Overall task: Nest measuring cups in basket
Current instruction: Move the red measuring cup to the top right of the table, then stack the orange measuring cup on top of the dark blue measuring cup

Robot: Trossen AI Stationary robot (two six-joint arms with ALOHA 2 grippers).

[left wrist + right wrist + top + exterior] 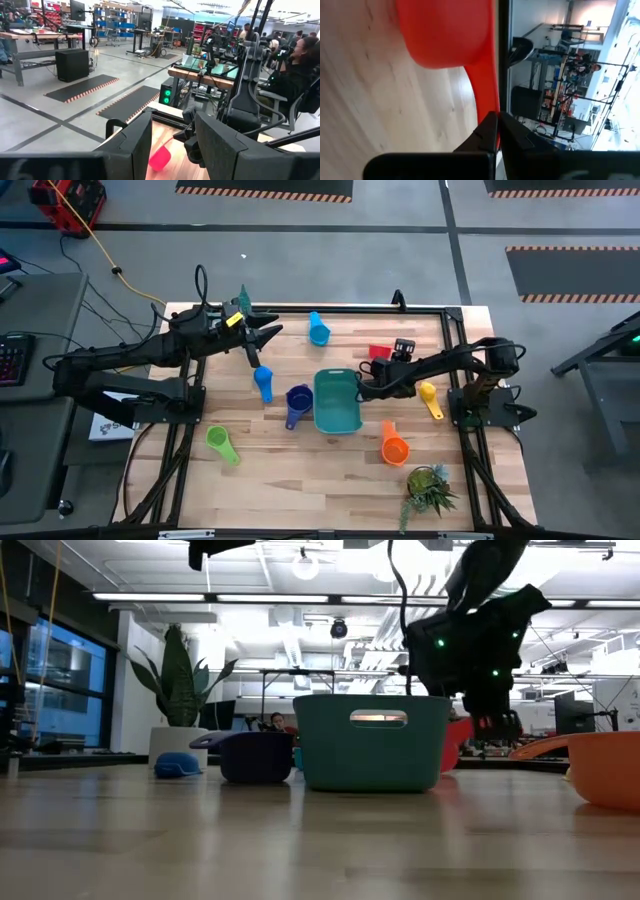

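Risk: your right jaws [495,131] pinch only the thin handle of the red cup [447,30], so it may twist or slip out before it reaches the basket [337,402].
Cause: a narrow grip far from the bowl.
Right arm: stretched low toward 9 o'clock, just beside the basket's 3 o'clock rim, above the desk [300,450].
Left arm: raised at 10 o'clock, jaws [172,145] part-open, empty.
Cups: scattered around the basket.

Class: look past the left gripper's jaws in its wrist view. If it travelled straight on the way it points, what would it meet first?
Nothing on the table: it would pass well above the red measuring cup, seen between the left gripper's jaws, with the right arm just behind; depth is unclear.
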